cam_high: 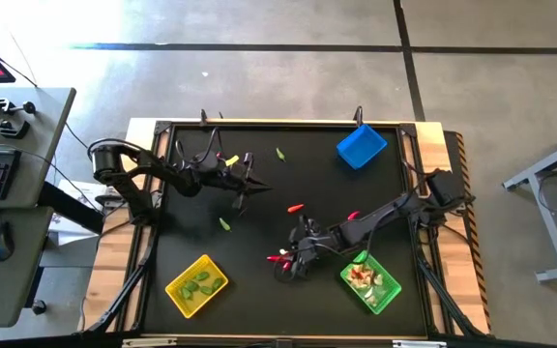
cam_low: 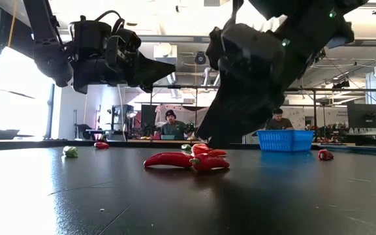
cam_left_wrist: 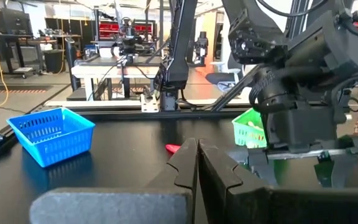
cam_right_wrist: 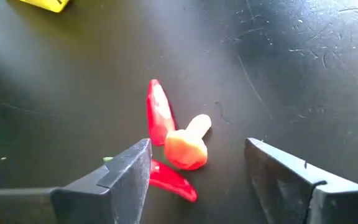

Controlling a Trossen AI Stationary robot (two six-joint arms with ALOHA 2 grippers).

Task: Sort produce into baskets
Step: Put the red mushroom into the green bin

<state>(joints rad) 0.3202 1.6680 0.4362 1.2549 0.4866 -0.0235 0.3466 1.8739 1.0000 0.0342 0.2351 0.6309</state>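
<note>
An orange-red, mushroom-shaped piece with a pale stem lies on the black table between two red chilies (cam_right_wrist: 159,115) (cam_right_wrist: 174,182). My right gripper (cam_right_wrist: 197,146) hangs open just over them, slanting down, one finger on either side of the mushroom-shaped piece; in the high view it (cam_high: 286,263) is left of the green basket (cam_high: 370,282). The yellow basket (cam_high: 196,285) holds green pods. The blue basket (cam_high: 361,147) stands at the far right. My left gripper (cam_left_wrist: 197,163) is shut and holds nothing, held level above the table's left-centre (cam_high: 249,184).
Loose produce lies about: a red chili (cam_high: 296,207), a red piece (cam_high: 354,215), green pods (cam_high: 280,153) (cam_high: 224,224) and a yellow piece (cam_high: 232,159). The green basket holds whitish and red pieces. People sit at desks beyond the table (cam_low: 170,124).
</note>
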